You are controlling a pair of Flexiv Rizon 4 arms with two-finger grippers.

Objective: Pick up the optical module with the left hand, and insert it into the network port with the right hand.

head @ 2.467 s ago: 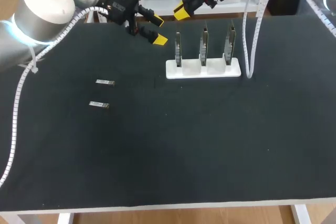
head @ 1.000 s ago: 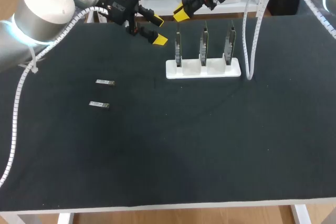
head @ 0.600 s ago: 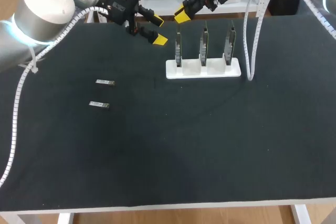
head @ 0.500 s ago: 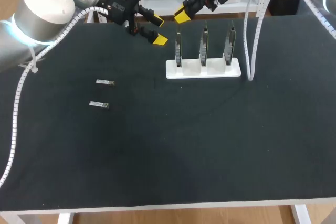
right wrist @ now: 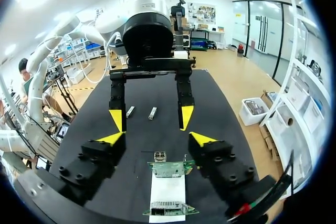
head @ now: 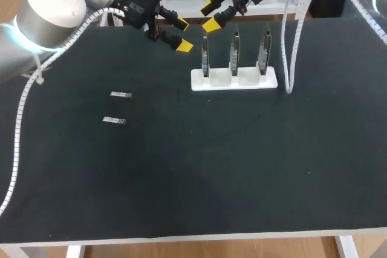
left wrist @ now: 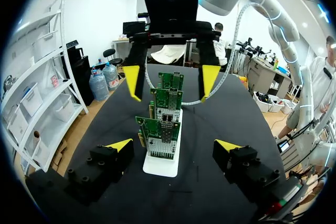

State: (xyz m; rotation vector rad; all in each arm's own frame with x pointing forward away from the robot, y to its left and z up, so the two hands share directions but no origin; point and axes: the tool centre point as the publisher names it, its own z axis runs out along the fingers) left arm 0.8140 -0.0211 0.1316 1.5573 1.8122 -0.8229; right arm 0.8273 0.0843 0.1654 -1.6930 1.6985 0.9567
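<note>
Two small silver optical modules (head: pixel 121 95) (head: pixel 113 121) lie on the black table at the left, also seen in the right wrist view (right wrist: pixel 130 111) (right wrist: pixel 153 113). Three upright network cards (head: pixel 234 52) stand in a white stand (head: pixel 234 80) at the back middle. My left gripper (head: pixel 182 35) hovers open and empty just left of the cards, facing them (left wrist: pixel 174 148). My right gripper (head: pixel 210 17) is open above and behind the leftmost card, with nothing between its fingers (right wrist: pixel 157 139). The other two cards stand to the right of both grippers' tips.
A white cable (head: pixel 289 40) hangs from my right arm down to the table beside the stand's right end. The black table (head: pixel 199 167) spreads wide toward the front edge.
My right gripper has opened: its yellow tips were together and now stand apart above the leftmost card. The left arm and the two modules have not moved.
</note>
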